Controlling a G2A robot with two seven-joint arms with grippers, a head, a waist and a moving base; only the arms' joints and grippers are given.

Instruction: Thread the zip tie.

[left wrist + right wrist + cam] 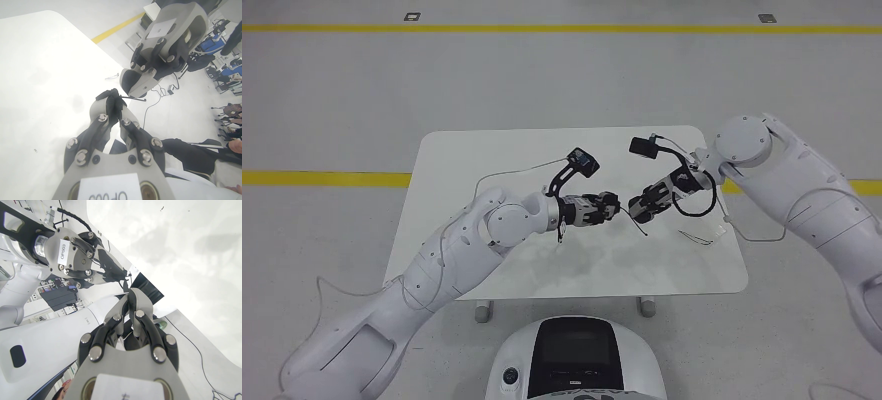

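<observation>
A thin black zip tie (132, 98) hangs in the air between the two grippers, above the middle of the white table (472, 160). My left gripper (114, 98) is shut on one end of it, with the strap sticking out past its tips. Tip to tip with it, my right gripper (130, 293) is shut on the strap. In the top view the left gripper (608, 207) and the right gripper (639, 208) nearly touch, and a loose tail of the zip tie (641, 229) droops below them. The right wrist view shows the left gripper (122, 273) holding the tie's head end (129, 275).
A second thin zip tie (697, 237) lies flat on the table to the right of the grippers, near the right edge; it is also the loose zip tie (112, 77) by the table's edge. The table's front edge runs well away from the grippers.
</observation>
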